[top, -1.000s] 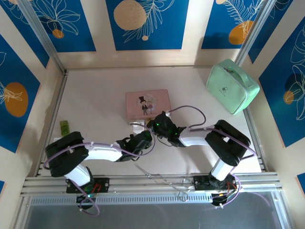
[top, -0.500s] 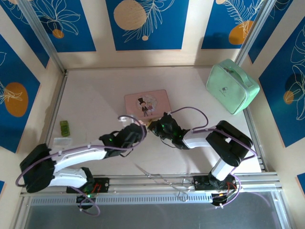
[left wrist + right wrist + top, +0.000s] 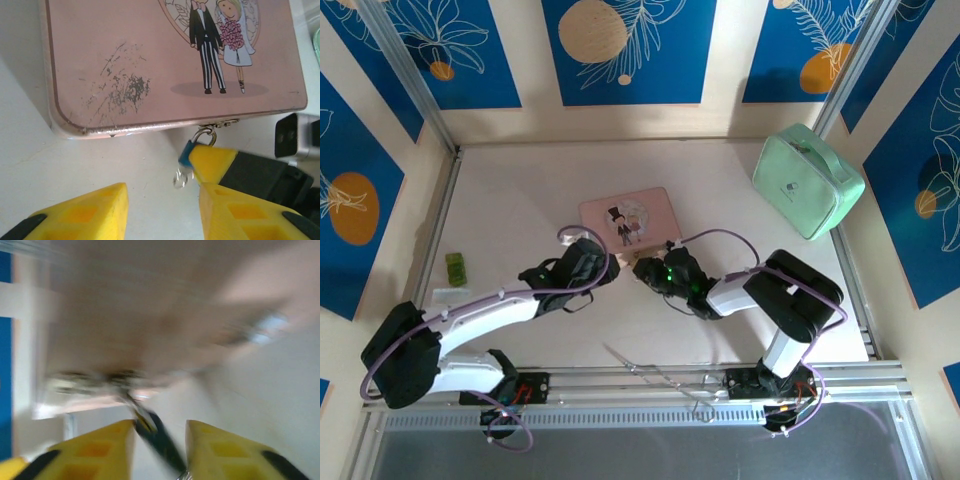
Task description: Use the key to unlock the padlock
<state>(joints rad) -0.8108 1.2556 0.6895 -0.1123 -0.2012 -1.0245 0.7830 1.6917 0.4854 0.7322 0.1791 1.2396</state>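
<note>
padlock (image 3: 186, 152) at clasp of closed pink tin (image 3: 150, 60), mint case (image 3: 807, 180) closed

Left arm (image 3: 485, 308), right arm (image 3: 725, 292): black joint housings, white link tubes, lilac cables (image 3: 720, 234) looped alongside. Green LED (image 3: 668, 272) just behind right gripper (image 3: 641, 268). Fingers (image 3: 80, 215): yellow blocks, recessed pockets, black bases.

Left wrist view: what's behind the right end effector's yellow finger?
The blue padlock, its shackle at the pink tin's latch. That finger covers part of its body; keyhole unseen.
</note>
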